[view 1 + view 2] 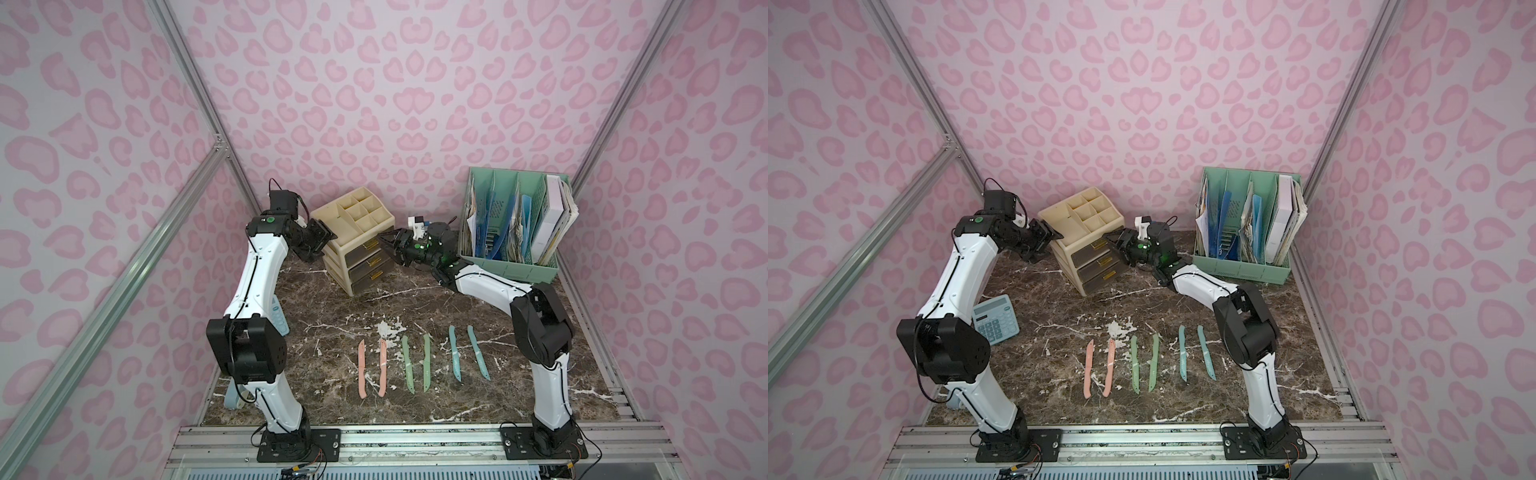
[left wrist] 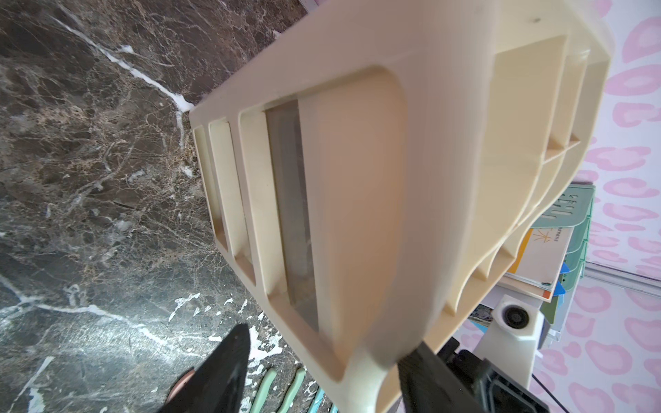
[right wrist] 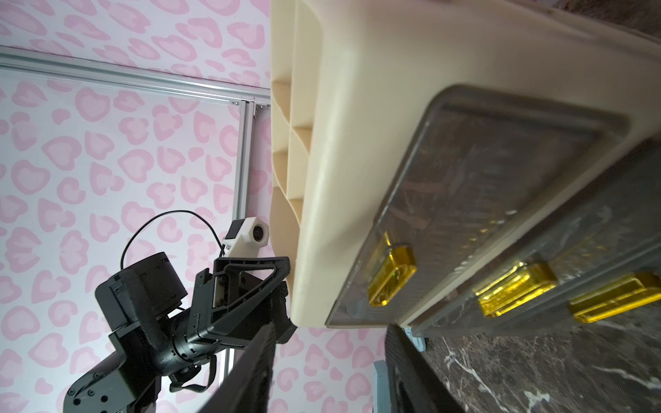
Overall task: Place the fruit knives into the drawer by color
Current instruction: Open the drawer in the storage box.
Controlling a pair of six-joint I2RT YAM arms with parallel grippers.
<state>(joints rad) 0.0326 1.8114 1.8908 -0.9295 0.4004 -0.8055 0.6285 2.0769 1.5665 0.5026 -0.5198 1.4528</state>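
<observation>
Six fruit knives lie in a row on the marble at the front: two pink (image 1: 362, 368), two green (image 1: 408, 365), two teal (image 1: 455, 353). The cream drawer unit (image 1: 353, 232) stands at the back, its three smoky drawers with yellow handles (image 3: 391, 275) all shut. My left gripper (image 2: 327, 339) straddles the unit's near left corner post. One finger (image 2: 429, 375) is against the post and the other (image 2: 229, 368) stands apart over the marble, so it is open. My right gripper (image 3: 329, 329) is open just in front of the top drawer's corner, nothing between its fingers.
A mint file rack (image 1: 515, 224) full of folders stands at the back right, close behind my right arm. A blue calculator (image 1: 995, 319) lies on the left by my left arm. Aluminium rails run along the front edge.
</observation>
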